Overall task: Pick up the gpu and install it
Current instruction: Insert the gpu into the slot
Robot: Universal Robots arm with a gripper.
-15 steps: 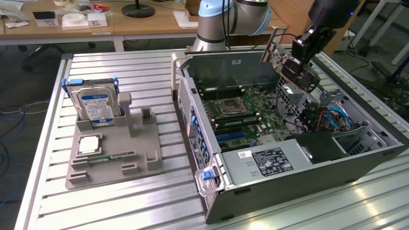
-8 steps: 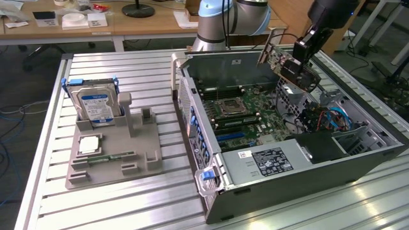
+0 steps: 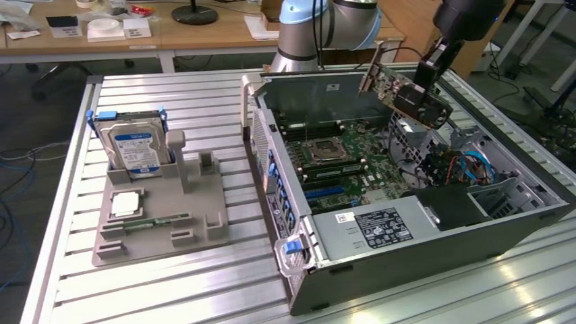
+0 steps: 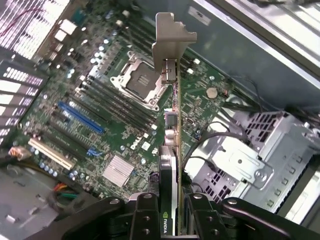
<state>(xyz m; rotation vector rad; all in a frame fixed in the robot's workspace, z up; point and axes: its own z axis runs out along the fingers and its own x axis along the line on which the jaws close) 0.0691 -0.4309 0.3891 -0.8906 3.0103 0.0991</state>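
At the exterior view's left, a hard drive (image 3: pixel 135 143) stands upright in a grey fixture (image 3: pixel 171 209) on the slatted bench (image 3: pixel 171 98). From centre to right lies the open computer case (image 3: pixel 405 233), its motherboard (image 3: pixel 338 158) exposed. In that frame's upper right the gpu (image 3: pixel 409 94) hangs tilted above the case. The fingers (image 3: pixel 435 64) are clamped on one end, with the silver bracket at the far end.

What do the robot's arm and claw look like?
The arm is a thick silver-grey tube with big rounded joints and a light blue cap. Its claw is black and blocky, with round bolt heads on it.
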